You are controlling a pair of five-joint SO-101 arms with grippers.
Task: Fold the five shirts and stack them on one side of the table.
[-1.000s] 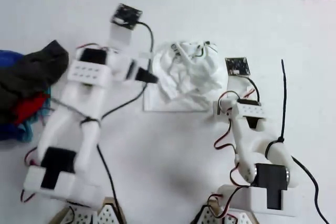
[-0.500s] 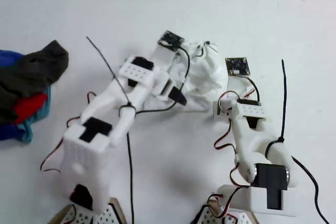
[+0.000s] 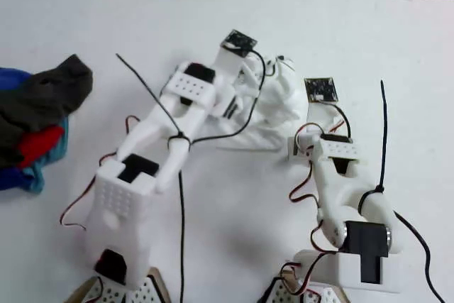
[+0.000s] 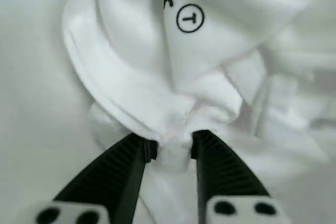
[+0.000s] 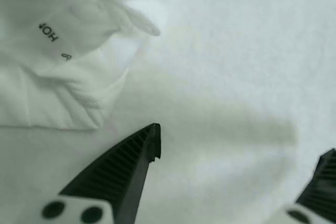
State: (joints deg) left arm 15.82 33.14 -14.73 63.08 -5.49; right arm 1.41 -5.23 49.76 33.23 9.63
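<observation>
Shirt: white shirt [image 3: 277, 101] lies crumpled in the middle of the bench [image 3: 234, 204], between the two arms.
Left jaws: clamped on a bunched fold at the white shirt's edge.
Right jaws: wide apart, holding nothing, low over the bench just beside the white shirt.
Pile: dark, red and blue shirts [image 3: 35, 122] heaped at the bench's left edge, well apart.

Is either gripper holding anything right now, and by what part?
The left gripper pinches the white shirt by a bunched fold of cloth. The right gripper is open and holds nothing.
</observation>
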